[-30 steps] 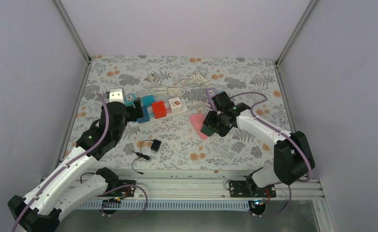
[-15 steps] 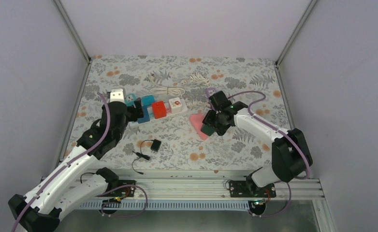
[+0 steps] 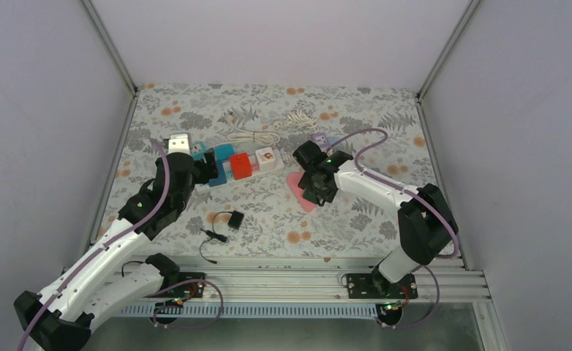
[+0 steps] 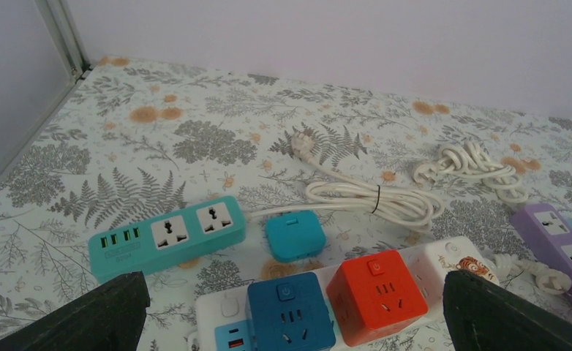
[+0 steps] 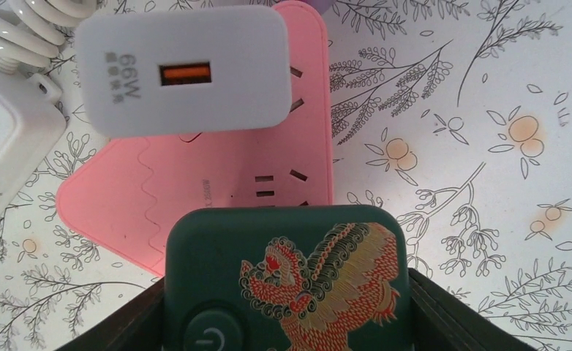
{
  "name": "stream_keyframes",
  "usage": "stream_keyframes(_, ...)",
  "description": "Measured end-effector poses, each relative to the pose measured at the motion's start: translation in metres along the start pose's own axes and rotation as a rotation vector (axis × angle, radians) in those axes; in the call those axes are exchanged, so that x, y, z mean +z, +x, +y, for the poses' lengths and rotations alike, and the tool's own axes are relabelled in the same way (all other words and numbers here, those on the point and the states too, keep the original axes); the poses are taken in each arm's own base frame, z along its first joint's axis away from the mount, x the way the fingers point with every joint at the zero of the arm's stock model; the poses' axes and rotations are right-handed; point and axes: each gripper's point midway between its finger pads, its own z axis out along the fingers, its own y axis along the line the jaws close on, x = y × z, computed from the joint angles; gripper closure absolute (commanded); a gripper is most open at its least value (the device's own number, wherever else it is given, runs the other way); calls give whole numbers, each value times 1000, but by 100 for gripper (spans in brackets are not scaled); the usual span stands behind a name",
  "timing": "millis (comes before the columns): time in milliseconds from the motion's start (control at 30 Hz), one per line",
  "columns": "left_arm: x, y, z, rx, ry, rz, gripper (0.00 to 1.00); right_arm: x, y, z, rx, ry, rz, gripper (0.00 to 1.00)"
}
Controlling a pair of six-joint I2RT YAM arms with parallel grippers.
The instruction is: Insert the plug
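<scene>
Over on the left, the left gripper (image 3: 208, 167) hangs high over the floral surface (image 3: 268, 110), its jaws spread wide with nothing between them. It looks parked rather than working, perhaps ready to steady a strip if one slides. In front of it lie a teal strip (image 4: 167, 235) and a white strip carrying a blue cube (image 4: 289, 311) and a red cube (image 4: 374, 296), with a coiled cord (image 4: 374, 203) behind them. A small black adapter (image 3: 233, 219) sits alone nearer the arms' bases, well apart from the action. Moving right, the pink strip (image 5: 195, 183) lies flat, with a white charger (image 5: 184, 69) already seated at its far end, so only the near sockets (image 5: 265, 186) are free. The right gripper (image 3: 318, 186) hovers just above that free end, its jaws pinching the dark green plug (image 5: 287, 278) by its sides, painted face up, which would point the prongs down at the strip. I can't see the prongs, nor whether they touch the sockets. My guess is the plug needs aligning over those slots before a straight push down, and the loose strip could skid under the push.
</scene>
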Motion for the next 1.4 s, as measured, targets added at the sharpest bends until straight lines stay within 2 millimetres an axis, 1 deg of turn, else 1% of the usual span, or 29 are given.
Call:
stream_keyframes(167,3,3,0,6,-4,10,0,-4,5,0,4,-2,-66,96)
stream_keyframes(400,6,6,-1,14,-9,24,0,-6,12,-6,40,-109,-105,96)
stream_keyframes(533,6,7,-1,16,-10,26,0,-7,12,-4,47,-154,-123,96)
stream_keyframes(700,6,6,-1,15,-10,25,0,-4,11,1,28,-114,-135,96)
stream_keyframes(833,6,6,-1,16,-10,26,0,-3,12,8,2,-72,-189,96)
stream_keyframes(933,7,7,-1,17,-12,28,0,-4,16,8,-21,-32,-244,96)
stream_keyframes(1000,8,8,-1,19,-13,31,0,1,20,7,-25,-6,-267,96)
stream_keyframes(1100,8,8,-2,21,-14,34,0,4,21,8,-36,21,-318,97)
stream_keyframes(1400,8,7,-1,20,-16,31,0,9,23,5,-31,1,-344,97)
